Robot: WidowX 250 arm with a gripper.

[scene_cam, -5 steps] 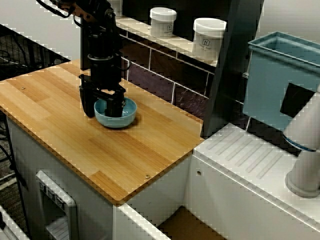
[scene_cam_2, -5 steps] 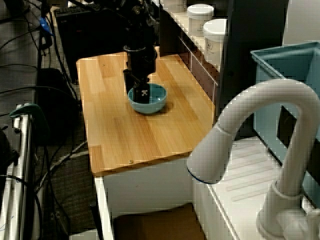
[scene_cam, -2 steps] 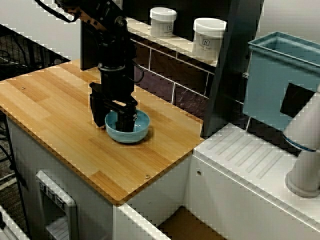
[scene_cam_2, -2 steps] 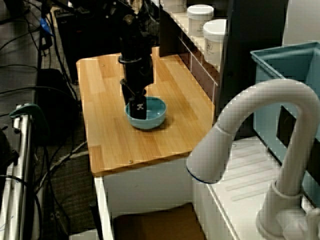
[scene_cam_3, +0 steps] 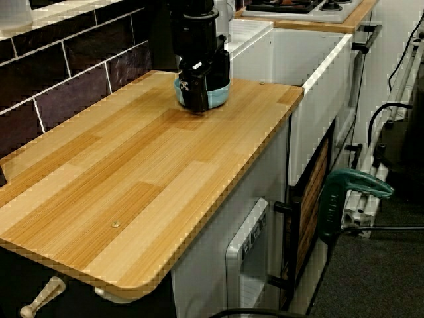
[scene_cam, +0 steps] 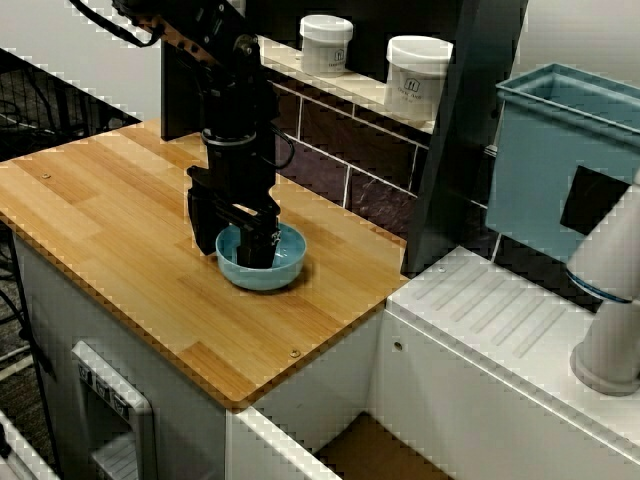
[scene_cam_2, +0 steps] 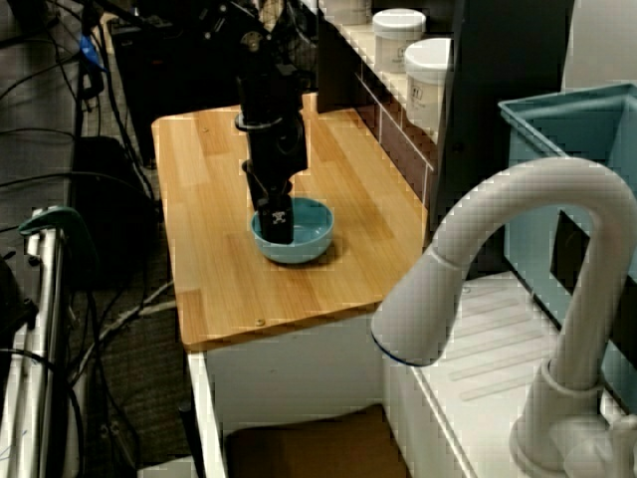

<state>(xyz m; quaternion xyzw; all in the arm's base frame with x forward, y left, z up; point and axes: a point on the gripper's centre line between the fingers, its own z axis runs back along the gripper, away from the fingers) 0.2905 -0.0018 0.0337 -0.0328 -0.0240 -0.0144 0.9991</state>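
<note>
Down on the wooden worktop (scene_cam: 120, 230) stands one blue bowl (scene_cam: 288, 264), upright and resting on the wood. In the view facing the tiled wall it sits at about 3 o'clock from the worktop's middle, about midway between the wall and front edges. One black gripper (scene_cam: 235, 240) comes straight down onto the bowl's rim at the bowl's 9 o'clock side. One finger stands inside the bowl and the other outside it, with the wall of the bowl between them. The jaws are fully open.

In the view over the tap, the gripper (scene_cam_2: 279, 221) covers the 9 o'clock part of the bowl (scene_cam_2: 311, 235), and the rest of the rim shows clear. In the low view along the worktop, the gripper (scene_cam_3: 199, 89) stands in front of the bowl (scene_cam_3: 223, 94), so only blue edges show at 9 and 3 o'clock.

Three white jars stand on the ledge above the tiles. The middle jar (scene_cam: 326, 43) is at about 1 o'clock from the bowl and the right jar (scene_cam: 417, 75) at about 2 o'clock, both well apart from it. One teal bin (scene_cam: 560, 160) stands at 3 o'clock, past the dark post. One white tap (scene_cam_2: 518, 259) rises over the white draining board (scene_cam: 500, 320). One green clamp (scene_cam_3: 351, 192) hangs on a metal pole beside the counter.
</note>
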